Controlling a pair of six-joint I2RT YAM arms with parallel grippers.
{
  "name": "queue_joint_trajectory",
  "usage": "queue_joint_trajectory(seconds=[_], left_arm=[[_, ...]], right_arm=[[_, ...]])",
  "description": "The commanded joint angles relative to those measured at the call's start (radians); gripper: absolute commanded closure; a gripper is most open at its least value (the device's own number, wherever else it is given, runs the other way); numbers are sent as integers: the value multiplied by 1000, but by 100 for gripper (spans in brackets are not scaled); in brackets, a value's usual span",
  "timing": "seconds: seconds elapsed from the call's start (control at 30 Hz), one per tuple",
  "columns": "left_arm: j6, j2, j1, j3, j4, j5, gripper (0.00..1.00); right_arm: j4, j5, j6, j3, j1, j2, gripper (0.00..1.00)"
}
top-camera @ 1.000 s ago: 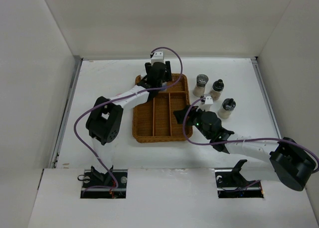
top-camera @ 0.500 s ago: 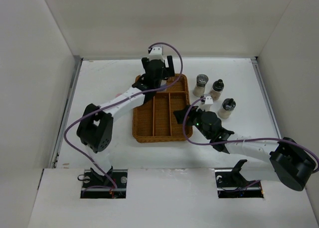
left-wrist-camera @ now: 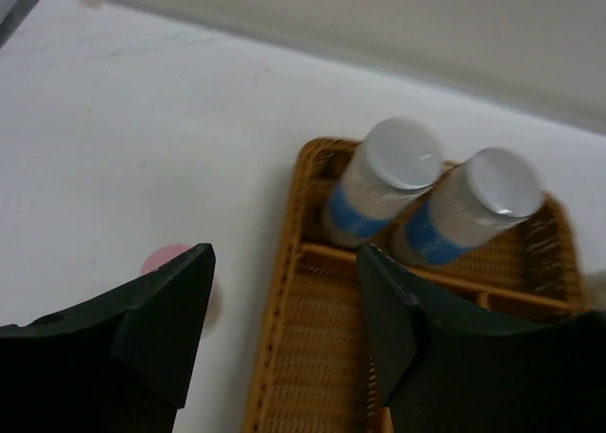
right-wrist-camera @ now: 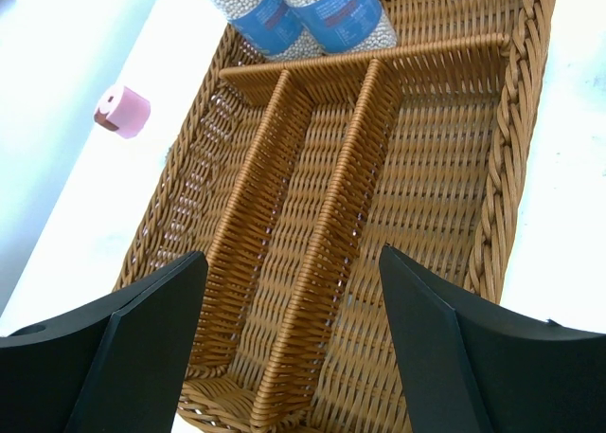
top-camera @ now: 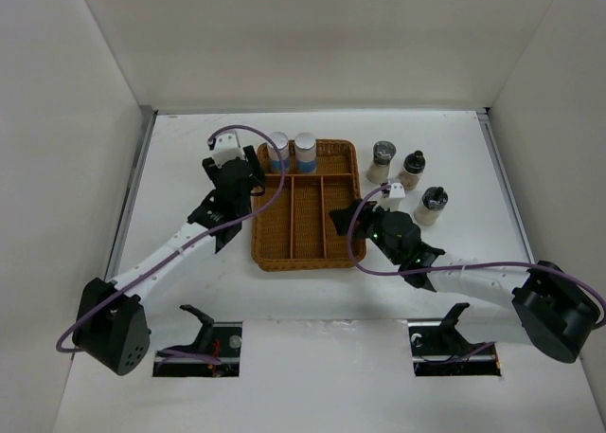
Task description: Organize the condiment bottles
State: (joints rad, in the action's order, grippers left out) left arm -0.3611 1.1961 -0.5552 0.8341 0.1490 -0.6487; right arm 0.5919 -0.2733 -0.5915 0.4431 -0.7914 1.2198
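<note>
Hovering high at the left rim of the wicker tray (top-camera: 303, 262), the left claw (left-wrist-camera: 284, 262) has its fingers apart with nothing between them. The gap between them looks onto the tray's edge rather than onto any bottle.

The bottle this claw is closest to is the pink-capped bottle (right-wrist-camera: 123, 111), which sits on the worktop (top-camera: 189, 139) just outside the tray's left side. In the left wrist view its cap peeks out past the tip of the claw's left finger, so it lies to the left of the gap, away from the tray. It seems to lie on its side, but its clear body hardly shows, so I cannot tell which way its long axis runs. The top view hides it under the left arm.

The left arm is plainly the nearer one. Its next move probably calls for a small shift leftward, then squaring the fingers across the bottle.

Two blue-labelled bottles (top-camera: 278, 153) stand side by side in the tray's far compartment. Three more bottles (top-camera: 412, 171) stand on the worktop to the tray's right.

The right claw (right-wrist-camera: 292, 258) hangs spread and empty over the tray's long compartments.
</note>
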Motion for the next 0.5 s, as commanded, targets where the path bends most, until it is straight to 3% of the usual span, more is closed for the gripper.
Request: queue_joint_trajectory(seconds=[0.0, 0.17, 0.47], left_arm=[[-67, -13, 48, -38, -156, -54, 38], [-82, 40, 134, -72, -154, -40, 36], [-114, 210, 191, -30, -57, 40, 37]], right_arm=[[45, -3, -7, 14, 10, 4, 20], [42, 2, -14, 17, 10, 23, 20], [45, 5, -7, 19, 10, 21, 19]])
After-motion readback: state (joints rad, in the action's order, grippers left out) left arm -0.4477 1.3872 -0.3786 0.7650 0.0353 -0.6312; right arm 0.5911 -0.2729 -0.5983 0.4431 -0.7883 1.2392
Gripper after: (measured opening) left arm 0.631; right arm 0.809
